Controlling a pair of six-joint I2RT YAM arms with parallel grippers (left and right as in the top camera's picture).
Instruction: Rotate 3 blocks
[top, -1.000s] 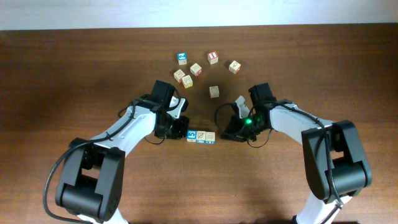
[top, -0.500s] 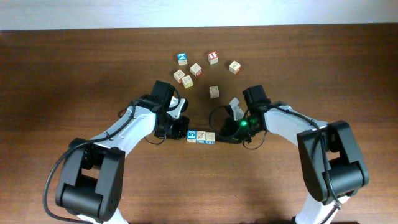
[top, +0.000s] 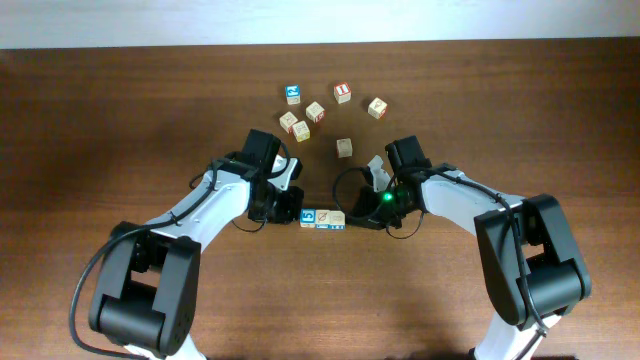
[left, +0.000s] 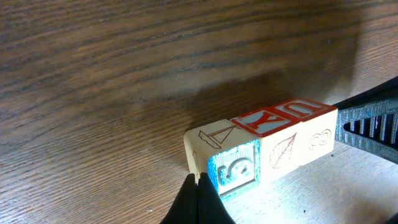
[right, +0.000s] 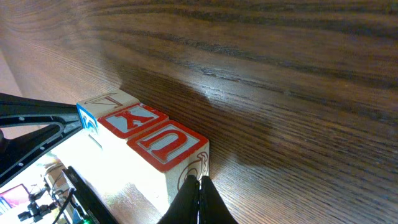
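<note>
My three little wooden alphabet cubes sit touching in a short row on the dark brown wooden worktop (top: 120, 120), right between my two arms. At my left end is the blue-faced cube with a white figure (left: 235, 169). The tan cube with an orange leaf-like mark (left: 281, 151) is in the middle. The tan cube with teal trim (top: 338, 219) is at my right end.

My left fingers (left: 198, 194) are pressed together into one point, and the tip is at the lower corner of the blue-faced cube. My right fingers (right: 199, 198) are also together, with their tip against the outer end of the row. Neither pair is clamped on anything.

I judge these cubes to be light, rigid and hard-edged, with smooth faces that will skate over the polished grain. A push off-centre would probably spin one cube out of line, not turn the row. To rotate them I'd either press evenly on both end faces so the row is pinched, or spread my fingers and grip one cube across two flat opposite sides, low down. The other loose wooden cubes (top: 315, 110) lie well apart, further back.
</note>
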